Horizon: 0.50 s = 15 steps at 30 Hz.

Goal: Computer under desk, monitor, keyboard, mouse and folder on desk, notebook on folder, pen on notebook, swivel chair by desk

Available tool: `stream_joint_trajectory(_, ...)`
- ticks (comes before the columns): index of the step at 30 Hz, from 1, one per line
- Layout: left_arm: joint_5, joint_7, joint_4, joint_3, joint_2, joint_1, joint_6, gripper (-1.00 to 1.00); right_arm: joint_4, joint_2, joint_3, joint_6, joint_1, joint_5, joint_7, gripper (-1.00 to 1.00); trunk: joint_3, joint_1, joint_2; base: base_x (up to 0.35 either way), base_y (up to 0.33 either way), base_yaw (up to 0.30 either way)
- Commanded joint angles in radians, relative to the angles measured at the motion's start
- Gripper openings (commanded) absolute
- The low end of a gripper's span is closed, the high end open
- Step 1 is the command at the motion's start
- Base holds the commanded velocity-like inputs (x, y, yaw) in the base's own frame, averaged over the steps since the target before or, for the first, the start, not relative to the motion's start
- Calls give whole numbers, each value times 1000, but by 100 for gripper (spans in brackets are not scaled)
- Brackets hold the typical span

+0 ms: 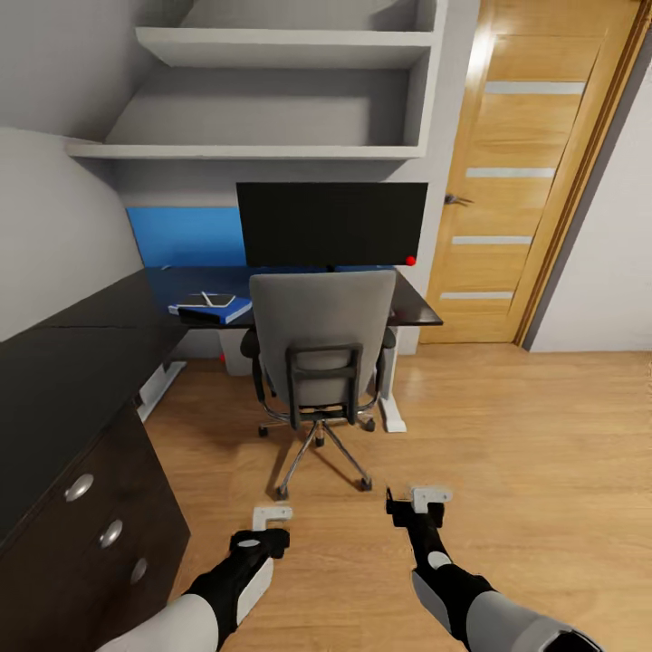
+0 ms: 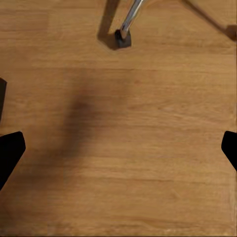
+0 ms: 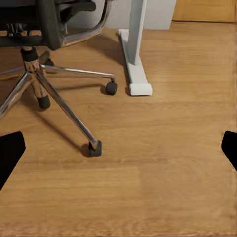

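— Two grippers logged?
— Yes. Left gripper (image 1: 272,516) and right gripper (image 1: 424,498), both low over the wood floor (image 1: 507,435), jaws spread wide, holding nothing.
— Swivel chair?
— Swivel chair (image 1: 321,349): grey back toward the camera, pushed in against the desk (image 1: 91,353), chrome base (image 3: 54,98) on the floor just ahead of the grippers.
— Desk top contents?
— Monitor (image 1: 331,224): upright at the rear, red dot at its lower right corner. Folder (image 1: 226,311): blue, flat on the desk, left of the chair back. Notebook (image 1: 204,300): grey, lying on the folder. A thin pale line crosses it; whether that is the pen, I cannot tell.
— Keyboard, mouse?
— Hidden behind the chair back, if present.
— Surroundings?
— Grey wall shelves (image 1: 272,100) above; wooden door (image 1: 530,172) at right.
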Motion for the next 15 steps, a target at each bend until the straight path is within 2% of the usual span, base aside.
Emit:
stream_joint_trajectory(1,27,7,60,-5,0,-1,-4,100,51,-1,9,-15,0,-8,-5,100,2,-5,7,-250,-139,0)
stream_joint_trajectory(3,60,5,183,-4,0,-1,-76,100,131,-4,9,-81,15,-10,-5,100,9,-12,21,-131,-73,0)
stream_joint_trajectory(6,74,6,240,-5,8,0,-169,100,162,-15,9,-149,68,-11,-6,100,18,-24,42,-59,-33,0)
stream_joint_trajectory(8,80,7,263,-5,18,12,-235,100,174,-25,9,-199,128,-11,-5,100,24,-31,56,-22,-12,0)
stream_joint_trajectory(12,83,8,274,-5,29,88,-276,100,181,-31,10,-243,183,-9,-5,100,37,-47,84,-7,-4,0)
stream_joint_trajectory(13,84,8,277,-5,48,142,-304,100,182,-33,9,-250,216,-9,-5,100,40,-51,91,-2,-1,0)
stream_joint_trajectory(15,84,7,278,-5,66,183,-337,100,183,-34,10,-250,232,-9,-5,100,46,-58,105,-1,0,0)
